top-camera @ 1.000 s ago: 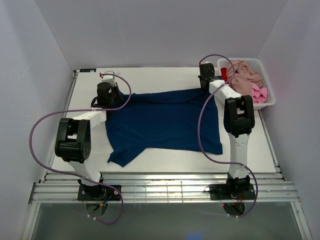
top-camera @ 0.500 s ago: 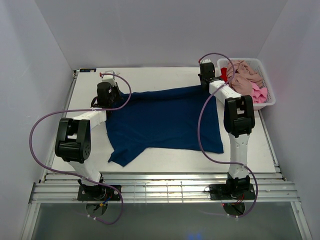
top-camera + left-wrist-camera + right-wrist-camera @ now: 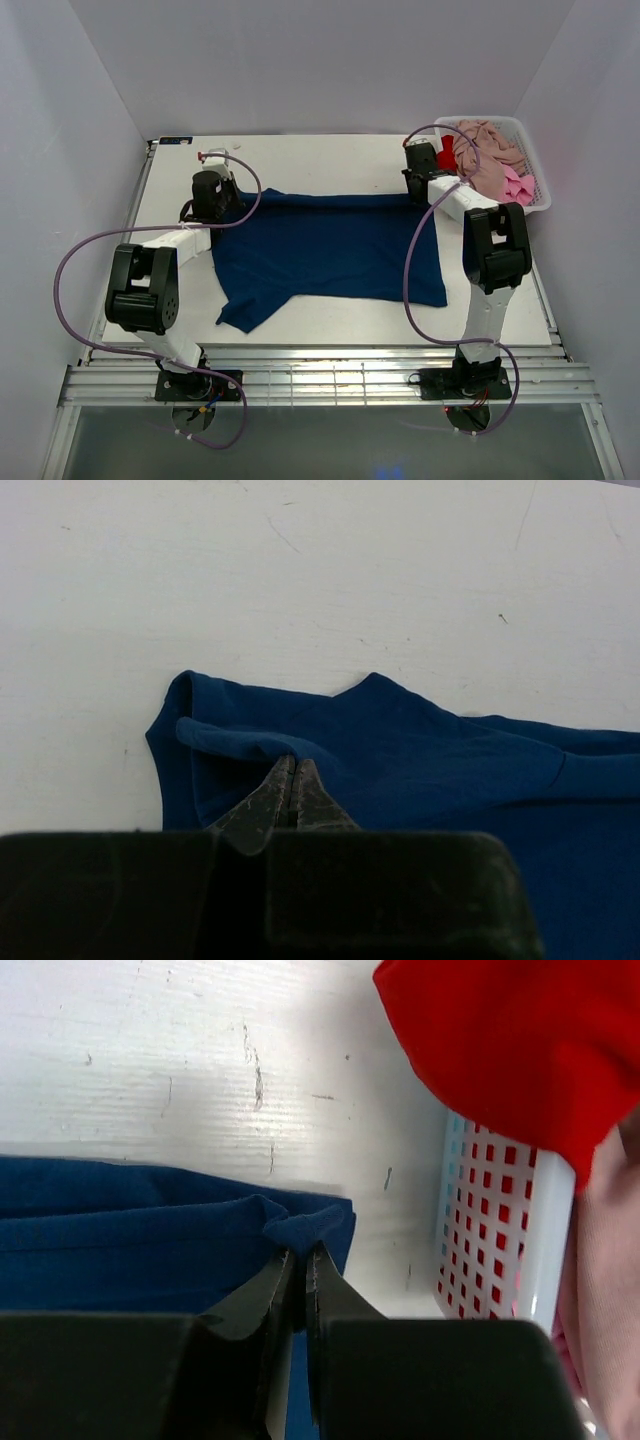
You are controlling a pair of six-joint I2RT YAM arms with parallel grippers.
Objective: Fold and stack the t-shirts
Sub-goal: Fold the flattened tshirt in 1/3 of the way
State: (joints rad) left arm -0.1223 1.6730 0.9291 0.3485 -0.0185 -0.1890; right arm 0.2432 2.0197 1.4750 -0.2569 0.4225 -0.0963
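The navy t-shirt [image 3: 330,245] lay spread on the counter [image 3: 320,155], pinched at both far corners. The left gripper [image 3: 291,772] was clamped tight on one, the right gripper [image 3: 300,1260] on the other, just beside the basket [image 3: 537,170]. For a clean fold, I'd judge both should carry that edge toward the near hem together, level and taut. The basket held a pink-beige tee [image 3: 482,155], a bright pink one [image 3: 516,186] and a red one [image 3: 447,150]; anything underneath was hard to tell.

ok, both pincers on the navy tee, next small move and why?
Probably lift both far corners together and carry them toward the near edge. The left pincer and right pincer are each shut on a far corner of the navy tee, which lies spread flat, so a halving fold looks ready.
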